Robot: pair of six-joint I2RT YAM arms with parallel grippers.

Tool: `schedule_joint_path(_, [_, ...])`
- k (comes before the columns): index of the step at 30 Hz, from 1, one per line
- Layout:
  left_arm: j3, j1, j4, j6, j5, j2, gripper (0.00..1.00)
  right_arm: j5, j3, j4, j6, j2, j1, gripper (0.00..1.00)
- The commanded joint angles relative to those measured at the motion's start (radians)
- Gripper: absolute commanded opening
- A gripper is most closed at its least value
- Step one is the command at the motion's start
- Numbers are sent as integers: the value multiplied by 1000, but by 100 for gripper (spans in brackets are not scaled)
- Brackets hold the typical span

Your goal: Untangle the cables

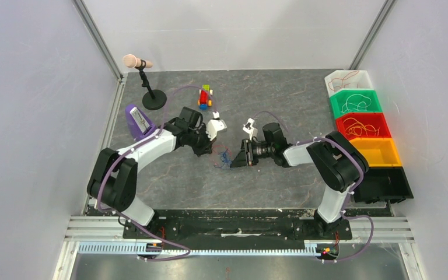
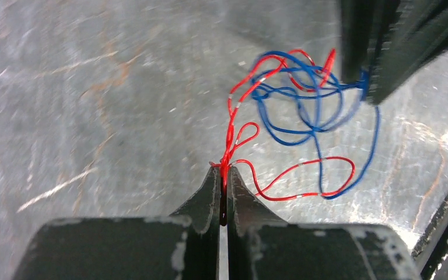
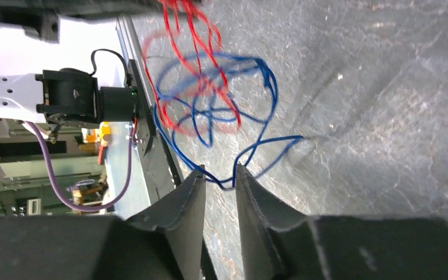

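The cables are a small tangle of thin red and blue wire (image 1: 224,156) on the grey table between my two grippers. My left gripper (image 1: 211,151) is shut on a bunched strand of the red wire (image 2: 231,119), pinched at its fingertips (image 2: 224,169). The blue wire (image 2: 291,142) loops through the red one and runs to the right gripper's fingers (image 2: 373,58). My right gripper (image 1: 237,158) stands with its jaws a little apart (image 3: 220,175). A low loop of the blue wire (image 3: 271,81) hangs between its tips. The red wire (image 3: 195,35) is blurred beyond it.
A microphone on a round stand (image 1: 137,61) and a small toy of coloured blocks (image 1: 204,98) stand at the back. A purple and white object (image 1: 138,119) sits by the left arm. White (image 1: 328,81), green (image 1: 333,105), red (image 1: 339,125), orange (image 1: 353,153) and black (image 1: 385,192) bins line the right edge.
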Motion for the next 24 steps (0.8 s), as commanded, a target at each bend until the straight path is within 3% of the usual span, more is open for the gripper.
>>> schedule_joint_path(1, [-3, 75, 36, -146, -80, -69, 2, -33, -15, -30, -92, -23, -2, 16])
schedule_joint_path(3, [-11, 105, 13, -149, -89, -85, 2, -32, -17, -86, -140, -45, -11, 0])
schedule_joint_path(8, [-34, 188, -28, -135, -95, -130, 2, -2, -12, -224, -247, -105, -88, 0])
schedule_joint_path(12, [-43, 241, -75, -98, -117, -151, 2, 38, 30, -433, -408, -172, -190, 0])
schedule_joint_path(24, [-129, 257, -135, 65, -174, -127, 2, 56, 166, -971, -839, -389, -571, 0])
